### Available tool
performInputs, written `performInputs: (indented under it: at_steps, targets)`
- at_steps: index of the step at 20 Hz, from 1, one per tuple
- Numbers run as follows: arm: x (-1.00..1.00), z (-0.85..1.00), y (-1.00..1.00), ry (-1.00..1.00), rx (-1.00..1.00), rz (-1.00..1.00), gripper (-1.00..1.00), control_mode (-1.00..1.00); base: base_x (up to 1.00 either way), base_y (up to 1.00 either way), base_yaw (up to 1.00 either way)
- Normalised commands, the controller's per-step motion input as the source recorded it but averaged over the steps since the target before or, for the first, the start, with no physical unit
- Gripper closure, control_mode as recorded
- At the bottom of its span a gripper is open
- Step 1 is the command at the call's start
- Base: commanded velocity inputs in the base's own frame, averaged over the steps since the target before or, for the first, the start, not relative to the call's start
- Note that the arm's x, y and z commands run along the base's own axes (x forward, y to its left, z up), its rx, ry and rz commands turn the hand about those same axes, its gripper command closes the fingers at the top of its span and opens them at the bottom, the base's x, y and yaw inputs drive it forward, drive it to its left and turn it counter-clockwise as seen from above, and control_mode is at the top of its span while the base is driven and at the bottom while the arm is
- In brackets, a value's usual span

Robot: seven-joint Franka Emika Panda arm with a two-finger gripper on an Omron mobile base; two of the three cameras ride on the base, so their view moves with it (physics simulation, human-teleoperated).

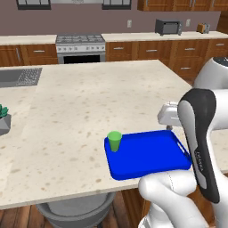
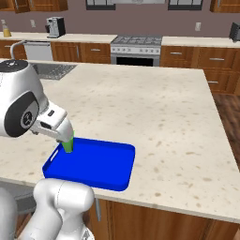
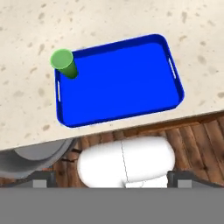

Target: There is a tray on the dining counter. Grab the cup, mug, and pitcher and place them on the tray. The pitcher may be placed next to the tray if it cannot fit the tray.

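Cup (image 3: 64,62) stands upright in tray (image 3: 122,83) corner, on table (image 1: 80,107) near its front edge. Jaws spread wide, holding nothing. Judged light, rigid, smooth, tapered; grip mid-wall across its width.

no readable text anywhere; small marking on the robot arm (image 1: 199,162) is too blurred to read

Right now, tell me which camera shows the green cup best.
The hand view: the cup stands whole and upright in a corner of the tray. The left base view also shows it whole, but smaller. In the right base view the arm hides most of it.
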Motion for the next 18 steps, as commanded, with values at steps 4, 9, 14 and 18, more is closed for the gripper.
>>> performInputs:
  at_steps: [4, 9, 14, 18]
  targets:
    - [-0.03, -0.30, -0.37, 0.00, -0.11, 0.39, -1.00, -1.00, 0.00, 0.00, 0.00]
    - [-0.12, -0.29, -0.09, -0.03, -0.05, 0.22, -1.00, -1.00, 0.00, 0.00, 0.00]
    - [0.00, -0.03, 0.00, 0.00, 0.00, 0.00, -1.00, -1.00, 0.00, 0.00, 0.00]
    - [0.00, 0.00, 0.00, 0.00, 0.00, 0.00, -1.00, -1.00, 0.00, 0.00, 0.00]
